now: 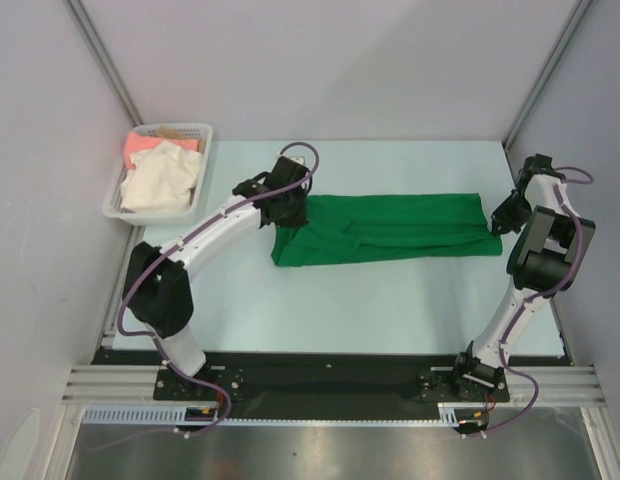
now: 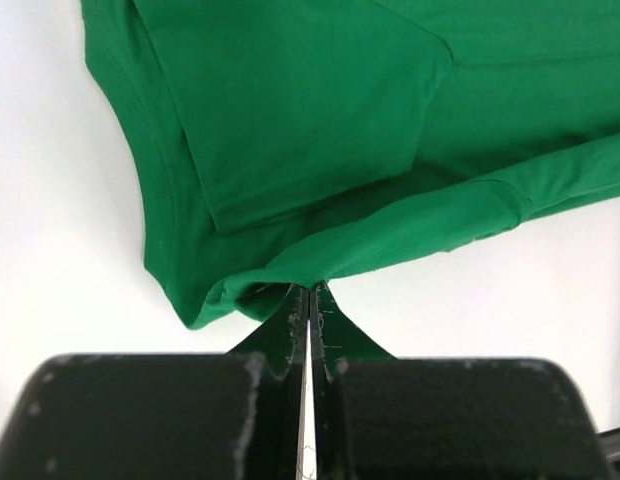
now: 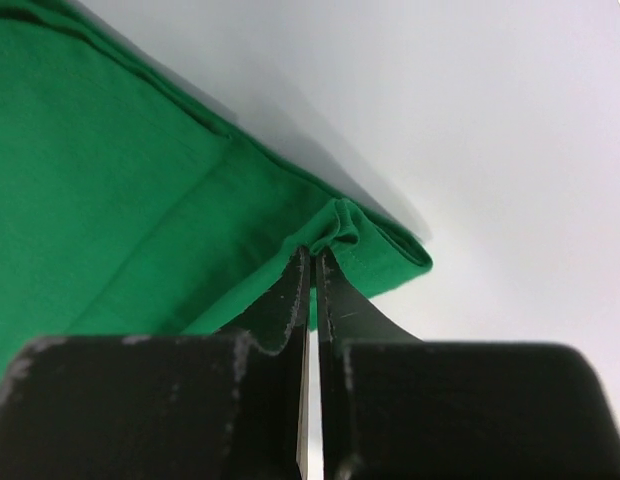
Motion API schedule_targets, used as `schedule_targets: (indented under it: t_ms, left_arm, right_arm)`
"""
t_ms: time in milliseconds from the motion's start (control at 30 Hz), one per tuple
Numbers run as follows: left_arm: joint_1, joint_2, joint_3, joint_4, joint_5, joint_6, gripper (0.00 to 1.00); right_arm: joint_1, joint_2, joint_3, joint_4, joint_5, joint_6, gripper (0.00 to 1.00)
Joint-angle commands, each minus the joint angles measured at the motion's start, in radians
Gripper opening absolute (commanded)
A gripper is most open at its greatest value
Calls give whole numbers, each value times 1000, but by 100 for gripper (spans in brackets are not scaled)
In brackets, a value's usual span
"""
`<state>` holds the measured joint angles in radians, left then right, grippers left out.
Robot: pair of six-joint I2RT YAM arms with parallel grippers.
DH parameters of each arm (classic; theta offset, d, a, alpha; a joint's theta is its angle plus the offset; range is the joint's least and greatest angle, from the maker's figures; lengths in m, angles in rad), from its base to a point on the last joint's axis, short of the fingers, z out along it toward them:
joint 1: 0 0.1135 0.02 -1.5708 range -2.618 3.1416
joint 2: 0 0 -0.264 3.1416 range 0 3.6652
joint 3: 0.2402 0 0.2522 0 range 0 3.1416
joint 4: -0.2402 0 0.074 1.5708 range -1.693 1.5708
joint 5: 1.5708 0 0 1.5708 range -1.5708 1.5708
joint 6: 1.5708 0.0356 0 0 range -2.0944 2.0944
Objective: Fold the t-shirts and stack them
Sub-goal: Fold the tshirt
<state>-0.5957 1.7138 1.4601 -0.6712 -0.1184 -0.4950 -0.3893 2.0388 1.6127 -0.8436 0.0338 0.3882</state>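
Pale table [image 1: 390,300] carries the green t-shirt [image 1: 390,230] mid-surface, a folded band with its long axis running left edge to right edge. The left gripper [image 2: 308,295], arm bowed leftward, pinches its left end; the right gripper [image 3: 312,255] pinches the right end.

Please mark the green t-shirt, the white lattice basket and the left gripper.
bright green cloth t-shirt [image 1: 390,228]: top external view, middle of the spread cloth.
white plastic lattice basket [image 1: 206,150]: top external view, right-hand rim.
left gripper [image 2: 310,292]: left wrist view, between the fingers' tips, pinched on the shirt's edge.
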Motion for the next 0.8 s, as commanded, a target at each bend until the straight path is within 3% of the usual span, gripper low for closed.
schedule_targets:
  t_ms: [0,767]
  left_arm:
    - [22,38,78,-13,10,30,1]
    - [45,263,305,-56,31,49,0]
  right_arm:
    - [1,40,70,-28,-3,-6,0]
    - [-17,97,122,-40,2,-22,0]
